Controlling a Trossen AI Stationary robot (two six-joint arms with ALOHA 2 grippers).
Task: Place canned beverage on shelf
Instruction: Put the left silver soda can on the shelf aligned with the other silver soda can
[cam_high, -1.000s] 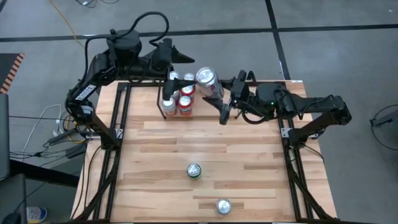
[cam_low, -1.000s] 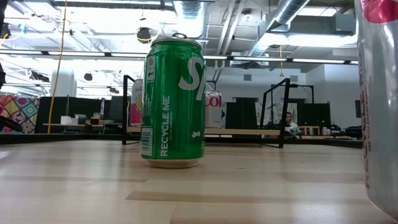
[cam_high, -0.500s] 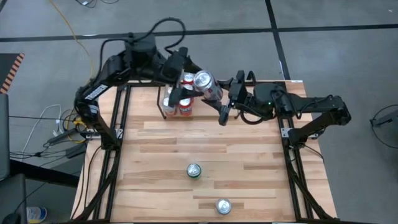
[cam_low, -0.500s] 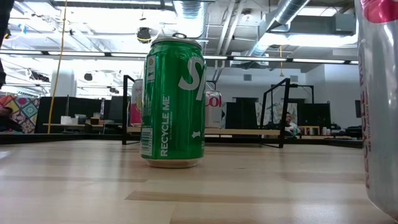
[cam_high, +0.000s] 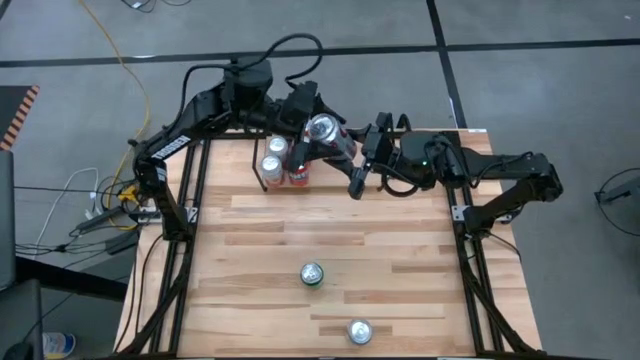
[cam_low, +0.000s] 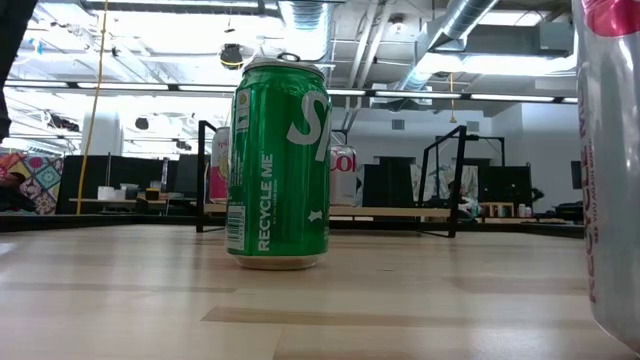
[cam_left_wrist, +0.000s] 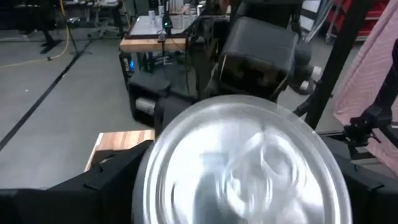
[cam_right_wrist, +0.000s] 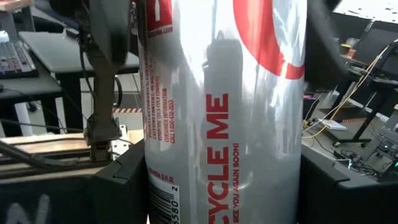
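The silver can (cam_high: 327, 132) with red lettering hung tilted above the shelf (cam_high: 283, 168) at the table's far edge; the right gripper (cam_high: 352, 150) clamped its body, jaws spread around it; the left gripper (cam_high: 305, 128) closed around its top end.

You have a light wood-plank table (cam_high: 330, 225) with the shelf (cam_high: 262, 180) at its far edge, carrying what look like three upright cans (cam_high: 272, 166), partly hidden by the arms. Nearer the front, a green can (cam_high: 313, 274) and a silver-topped can (cam_high: 359, 332) stand apart on the bare boards
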